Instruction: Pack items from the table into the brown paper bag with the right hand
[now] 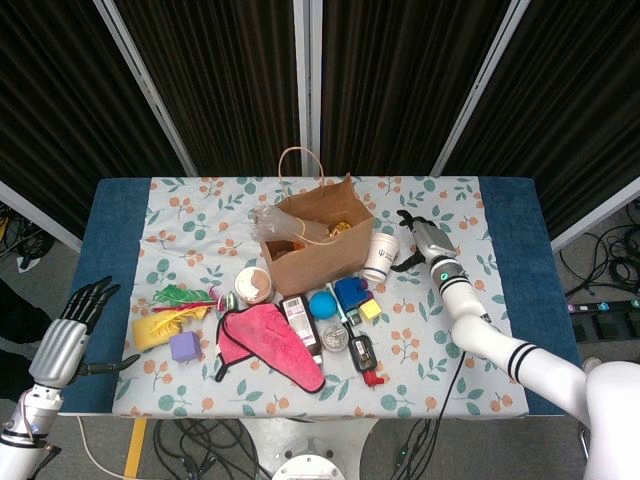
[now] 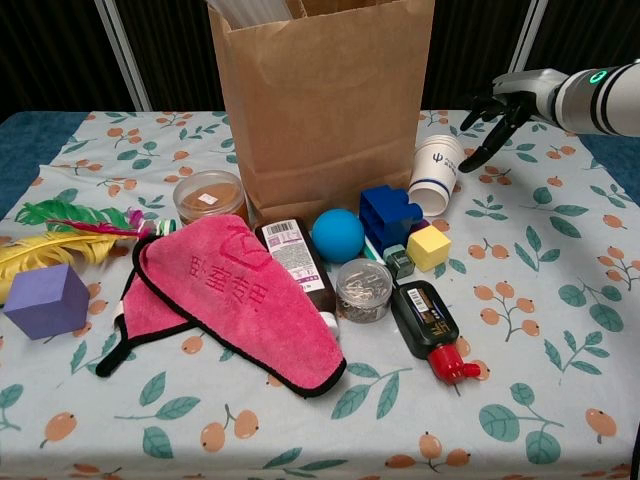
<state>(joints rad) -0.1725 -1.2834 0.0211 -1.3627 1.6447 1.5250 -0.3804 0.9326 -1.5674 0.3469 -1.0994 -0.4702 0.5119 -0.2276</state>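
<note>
The brown paper bag (image 1: 315, 240) (image 2: 322, 100) stands upright and open at the table's middle back, with clear plastic and a few items inside. A white paper cup (image 1: 380, 256) (image 2: 436, 173) leans just right of it. My right hand (image 1: 420, 238) (image 2: 505, 110) hovers open, fingers spread, right beside the cup and above it, holding nothing. Below the bag lie a blue ball (image 2: 337, 235), a blue block (image 2: 389, 215), a yellow cube (image 2: 428, 247), a pink cloth (image 2: 240, 298) and a dark bottle (image 2: 430, 320). My left hand (image 1: 70, 335) hangs open off the table's left edge.
A round tin (image 2: 209, 196), a jar of clips (image 2: 364, 289), a labelled brown bottle (image 2: 292, 259), a purple cube (image 2: 45, 300) and coloured feathers (image 2: 60, 232) lie on the leaf-print cloth. Dark curtains stand behind the table.
</note>
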